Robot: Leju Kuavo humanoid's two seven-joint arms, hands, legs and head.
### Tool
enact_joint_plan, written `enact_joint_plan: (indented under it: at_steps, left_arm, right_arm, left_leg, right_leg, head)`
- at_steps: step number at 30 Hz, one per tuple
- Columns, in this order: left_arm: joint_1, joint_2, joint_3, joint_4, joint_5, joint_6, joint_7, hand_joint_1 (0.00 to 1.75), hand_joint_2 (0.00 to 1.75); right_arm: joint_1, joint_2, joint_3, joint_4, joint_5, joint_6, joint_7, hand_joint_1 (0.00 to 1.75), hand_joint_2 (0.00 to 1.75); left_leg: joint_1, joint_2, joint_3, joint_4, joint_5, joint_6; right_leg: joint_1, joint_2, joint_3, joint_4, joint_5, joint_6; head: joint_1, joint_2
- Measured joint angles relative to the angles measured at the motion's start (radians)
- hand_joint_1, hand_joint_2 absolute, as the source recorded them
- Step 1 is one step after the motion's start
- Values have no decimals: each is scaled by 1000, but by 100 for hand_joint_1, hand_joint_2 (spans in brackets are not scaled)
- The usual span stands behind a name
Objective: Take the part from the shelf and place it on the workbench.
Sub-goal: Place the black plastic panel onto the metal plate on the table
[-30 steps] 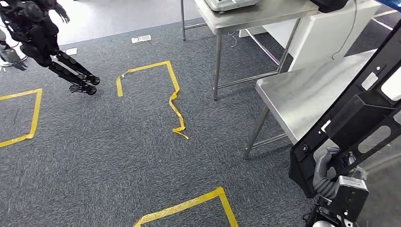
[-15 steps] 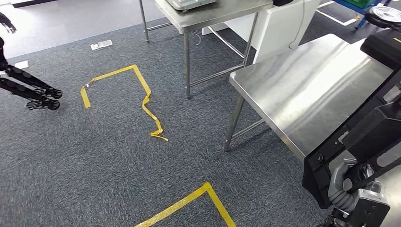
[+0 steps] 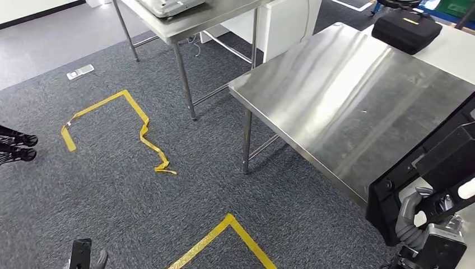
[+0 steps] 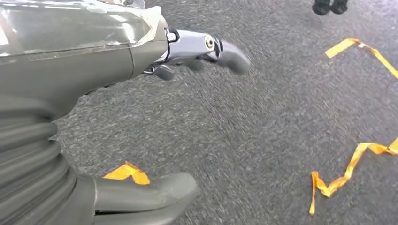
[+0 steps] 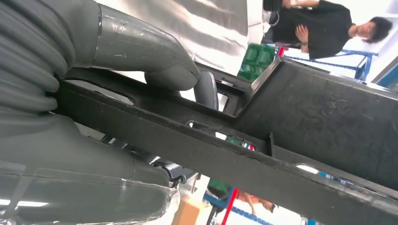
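Note:
A long black part (image 3: 431, 174) with cut-outs is gripped by my right hand (image 3: 411, 221) at the lower right of the head view, over the near corner of the steel workbench (image 3: 347, 95). In the right wrist view the thumb (image 5: 150, 56) wraps over the part (image 5: 263, 140). My left hand (image 4: 141, 117) hangs over the grey carpet with thumb and fingers apart, holding nothing; its tip (image 3: 89, 258) peeks in at the bottom left of the head view.
A black case (image 3: 406, 31) lies on a white table behind the workbench. A second steel table (image 3: 185, 17) stands further back. Yellow tape lines (image 3: 140, 129) mark the carpet. A person (image 5: 328, 28) stands beyond the part in the right wrist view.
The whole view has swung right: the workbench has come closer and more central, the tape marks have slid left. My right hand still holds the part.

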Motion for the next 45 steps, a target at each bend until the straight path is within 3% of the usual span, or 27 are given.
enact_joint_plan:
  at_steps: [2,3,5,7,9,11,13,15,17,18,19,21,22,24,26,28,30,32,33,34,35,37,38,40,41,43,45]
  left_arm:
    - [4,1,-1,-3,11,10,-7,0,175]
    - [6,2,-1,-5,14,12,-8,0,175]
    - [6,5,-1,-11,16,12,-6,0,175]
    - [6,13,-2,-16,17,2,2,0,175]
    - [5,20,-6,-20,14,-18,9,0,175]
    - [-3,22,-13,-28,15,-44,11,0,175]
    - [-15,20,-19,-40,18,-61,11,0,175]
    - [-22,18,-21,-47,22,-66,12,0,175]
    - [-21,15,-23,-50,26,-80,9,0,175]
    - [-21,12,-25,-56,29,-98,4,0,175]
    - [-22,8,-30,-66,33,-127,-3,0,175]
    - [-24,-9,-48,-107,43,-206,-22,0,175]
    - [-25,-22,-64,-138,47,-246,-29,0,175]
    - [-25,-53,-110,-219,55,-290,-38,0,175]
    - [-21,-86,-174,-322,72,-285,-39,0,175]
    - [-14,-110,-238,-428,90,-262,-33,0,175]
    - [0,-117,-285,-513,102,-244,-23,0,175]
    - [20,-113,-312,-579,103,-231,-14,0,175]
    - [30,-111,-320,-607,95,-226,-7,0,175]
    - [38,-109,-325,-632,83,-222,3,0,175]
    - [44,-108,-328,-651,70,-221,15,0,175]
    - [49,-109,-329,-673,46,-232,39,0,175]
    - [51,-110,-330,-677,37,-240,45,0,175]
    - [59,-116,-336,-679,22,-257,48,0,175]
    - [62,-120,-341,-679,16,-264,47,0,175]
    - [64,-127,-350,-680,8,-276,46,0,175]
    - [65,-132,-356,-681,1,-293,47,0,175]
  right_arm:
    - [8,0,-2,-4,2,-4,1,175,175]
    - [14,0,-4,-6,3,-5,2,175,175]
    - [24,0,-10,-12,5,-4,3,175,175]
    - [29,1,-17,-20,11,3,3,175,175]
    - [34,4,-25,-28,19,8,3,175,175]
    - [44,7,-31,-35,25,9,3,175,175]
    - [51,9,-39,-40,27,9,4,175,175]
    - [52,11,-45,-43,27,10,5,175,175]
    - [54,13,-48,-43,26,11,5,175,175]
    - [56,13,-49,-43,25,13,5,175,175]
    - [57,14,-51,-43,23,18,4,175,175]
    - [57,14,-53,-44,18,31,-2,175,175]
    - [55,15,-53,-44,15,38,-5,175,175]
    - [48,19,-48,-43,14,47,-12,175,175]
    - [39,22,-37,-43,19,45,-14,175,175]
    - [31,23,-25,-43,27,39,-14,175,175]
    - [25,25,-15,-43,34,34,-12,175,175]
    - [24,28,-9,-43,35,31,-11,175,175]
    - [25,29,-7,-43,35,31,-11,175,175]
    - [27,32,-6,-43,35,32,-9,175,175]
    - [28,35,-6,-43,37,34,-8,175,175]
    - [29,43,-6,-43,41,41,-4,175,175]
    - [29,47,-6,-44,44,45,-2,175,175]
    - [32,53,-6,-44,48,49,-1,175,175]
    - [35,55,-6,-44,49,52,-1,175,175]
    - [39,59,-5,-45,51,55,-1,175,175]
    - [37,62,-5,-46,53,57,-1,175,175]
  left_leg:
    - [2,-18,-59,113,-37,-3]
    - [3,-20,-67,122,-26,-4]
    - [9,-31,-32,34,41,-6]
    - [19,-78,23,-89,94,-8]
    - [19,-102,43,-140,102,-5]
    - [15,-79,46,-148,107,10]
    - [14,-53,50,-158,117,29]
    - [10,-24,50,-163,121,39]
    - [7,7,49,-163,120,40]
    - [7,22,49,-163,119,41]
    - [7,34,49,-163,118,40]
    - [7,56,52,-163,116,35]
    - [5,65,54,-162,113,31]
    - [-1,81,59,-162,108,20]
    - [-1,97,64,-164,106,9]
    - [5,67,55,-140,85,-2]
    - [8,7,11,-43,27,-7]
    - [9,-18,-52,86,-27,-8]
    - [9,-20,-72,118,-30,-8]
    - [9,-21,-75,115,-13,-8]
    - [10,-25,-59,71,22,-6]
    - [14,-63,-1,-63,94,-1]
    - [15,-83,21,-114,112,2]
    - [11,-100,36,-151,115,8]
    - [8,-87,38,-153,117,13]
    - [6,-63,46,-163,125,28]
    - [7,-35,51,-172,130,39]
  right_leg:
    - [2,24,-1,1,1,-4]
    - [2,37,-1,1,1,-4]
    - [1,61,1,4,1,-3]
    - [5,85,-5,12,0,3]
    - [7,109,-19,17,3,18]
    - [3,129,-33,13,11,34]
    - [5,90,-60,51,-6,37]
    - [6,26,-122,171,-57,32]
    - [4,7,-181,291,-97,35]
    - [2,3,-189,307,-98,40]
    - [1,-2,-173,280,-85,49]
    - [-2,-37,-94,137,-37,66]
    - [1,-60,-55,71,-16,68]
    - [7,-84,-22,11,5,56]
    - [8,-63,-25,11,11,40]
    - [-2,-40,-25,6,16,24]
    - [-8,-18,-24,4,19,10]
    - [-6,8,-24,4,18,5]
    - [-5,24,-24,5,18,5]
    - [-5,38,-23,6,18,6]
    - [-5,52,-21,6,18,6]
    - [-3,77,-20,9,17,9]
    - [-2,88,-22,10,18,13]
    - [-2,111,-30,9,22,27]
    - [-4,123,-36,5,25,36]
    - [-6,100,-50,20,20,46]
    - [-3,38,-93,106,-19,42]
  head:
    - [-1,0]
    - [-1,0]
    - [-1,0]
    - [1,0]
    - [2,0]
    - [2,0]
    - [5,0]
    - [10,0]
    - [12,0]
    - [12,0]
    - [12,0]
    - [13,0]
    - [13,0]
    - [12,0]
    - [10,0]
    - [8,0]
    - [4,0]
    - [2,0]
    - [2,0]
    - [2,0]
    - [2,0]
    - [2,0]
    - [2,0]
    - [3,0]
    - [3,0]
    - [3,0]
    - [8,0]
